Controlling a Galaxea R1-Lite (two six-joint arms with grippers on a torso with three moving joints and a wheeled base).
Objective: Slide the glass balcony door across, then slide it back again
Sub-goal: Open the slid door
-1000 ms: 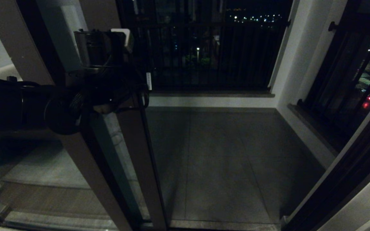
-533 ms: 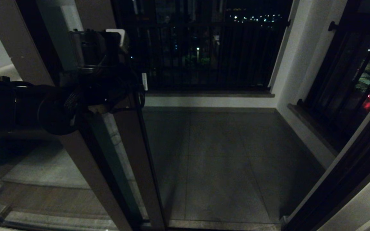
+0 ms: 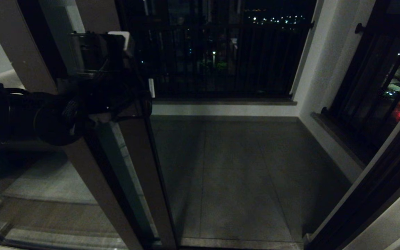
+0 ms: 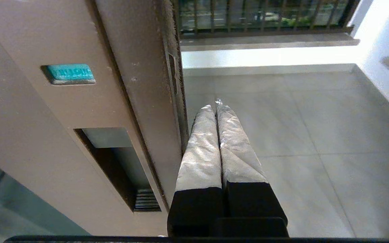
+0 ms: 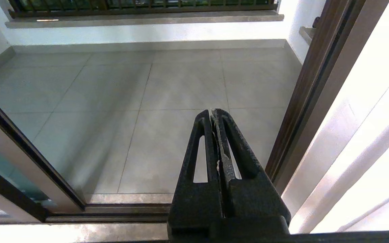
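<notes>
Brown-framed glass balcony door [image 4: 79, 111], slot handle, seemingly matte

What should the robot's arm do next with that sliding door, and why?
Probably keep nudging the glass balcony door sideways, widening the opening. The left hand, fingers pressed shut, sits against the door's upright edge beside the recessed slot handle, so pushing suits it. The right hand hangs idle over the threshold.

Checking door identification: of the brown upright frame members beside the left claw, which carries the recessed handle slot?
The wide brown metal stile of the glass balcony door, beside the shut left claw: it bears the slot and a teal tag; the narrower edge strip is plain.
</notes>
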